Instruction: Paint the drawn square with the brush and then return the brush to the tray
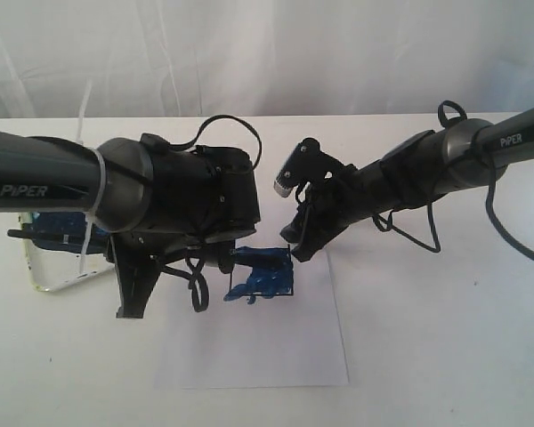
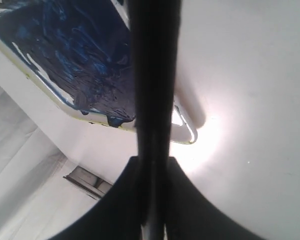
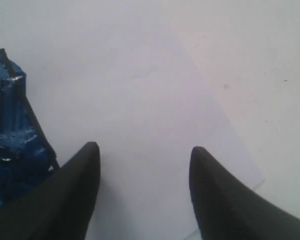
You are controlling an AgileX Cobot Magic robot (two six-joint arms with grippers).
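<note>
Grip on the brush [image 2: 155,75], hidden in exterior view, shows from left wrist.

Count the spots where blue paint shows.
2: inside the tray at the left, partly behind an arm, and over the drawn square on the paper. More may be hidden.

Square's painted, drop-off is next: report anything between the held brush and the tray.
Nothing visible does: in the left wrist view the brush held by the left gripper overlaps the rim of the tray.
</note>
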